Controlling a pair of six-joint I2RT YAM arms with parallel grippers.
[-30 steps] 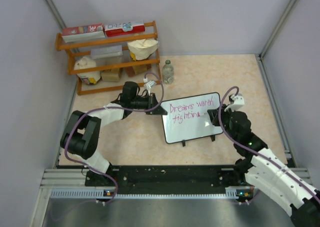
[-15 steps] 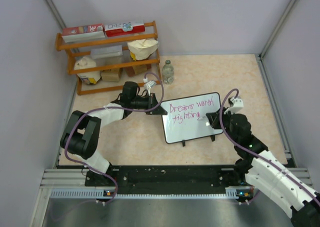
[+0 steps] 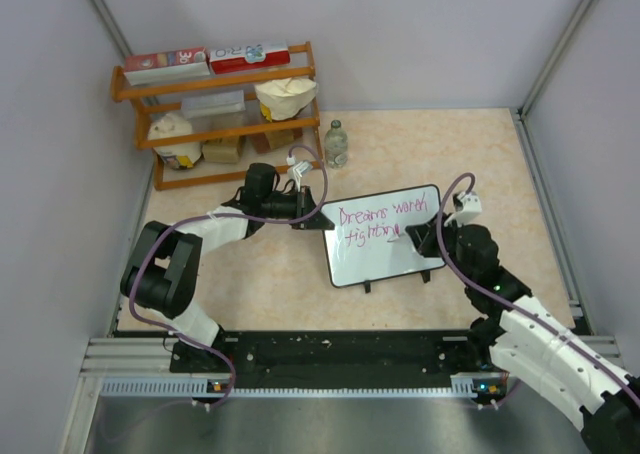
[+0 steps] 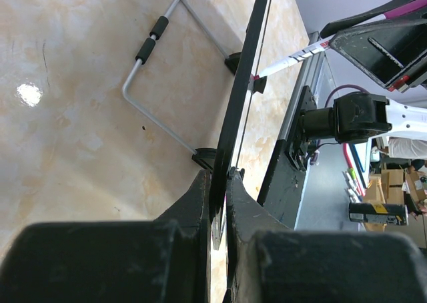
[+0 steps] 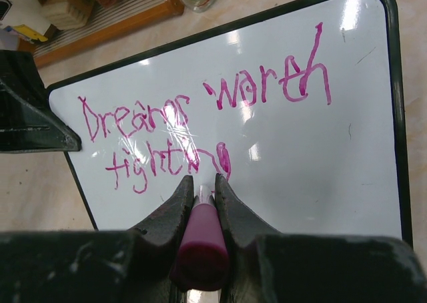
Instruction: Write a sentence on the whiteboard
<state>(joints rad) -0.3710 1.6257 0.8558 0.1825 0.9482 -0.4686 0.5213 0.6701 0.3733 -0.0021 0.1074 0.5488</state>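
Note:
The whiteboard (image 3: 385, 264) stands tilted on its feet mid-table. It also fills the right wrist view (image 5: 313, 156). The sentence (image 5: 200, 126) is in magenta: "Dreams worth" above, "fighting" below, the last letter just formed. My left gripper (image 3: 312, 217) is shut on the whiteboard's left edge (image 4: 241, 96), seen edge-on in the left wrist view. My right gripper (image 3: 418, 236) is shut on a magenta marker (image 5: 200, 239), its tip at the board right below the last letter. The marker's white barrel shows in the left wrist view (image 4: 293, 53).
An orange wooden shelf (image 3: 222, 114) with boxes, bags and containers stands at the back left. A small clear bottle (image 3: 336, 143) stands right of it, behind the board. The board's wire stand (image 4: 160, 83) rests on the table behind it.
My right gripper moved the marker along the second line, dipping down-right, then back up-left, adding the last letter of "fighting". The left gripper and board stayed still.

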